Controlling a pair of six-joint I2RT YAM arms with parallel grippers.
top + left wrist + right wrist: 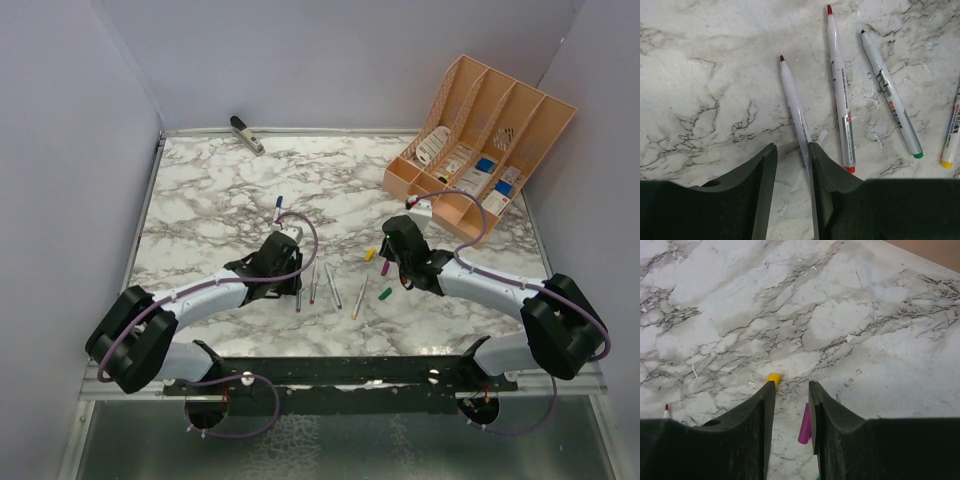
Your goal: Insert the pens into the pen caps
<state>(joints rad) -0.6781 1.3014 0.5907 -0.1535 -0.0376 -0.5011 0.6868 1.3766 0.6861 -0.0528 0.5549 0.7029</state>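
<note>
Pens [333, 287] as slim as these look light, stiff and smooth-barrelled, so I judge they will roll or pivot on the marble table [865, 315] if nudged from one side. The best hold is across the barrel near its middle, leaving the tip end free for a cap.

The dark-tipped pen [794, 107] runs from ahead of the left gripper [791, 146] back in between its fingers and lies along the inner face of one of them. The jaws stand apart, wider than the barrel, with nothing clamped. A red-tipped pen [839, 85] lies just beside that finger's outer side.

The right gripper [791, 384] is also parted and holds nothing. A purple cap [804, 425] lies on the table below and beyond its raised fingers, and a yellow cap [773, 378] sits nearby (both are small enough to skid away).

From above, the left arm [200, 295] and the right arm [490, 285] reach low and forward, elbows out, wrists angled inward and pitched down at the table.
</note>
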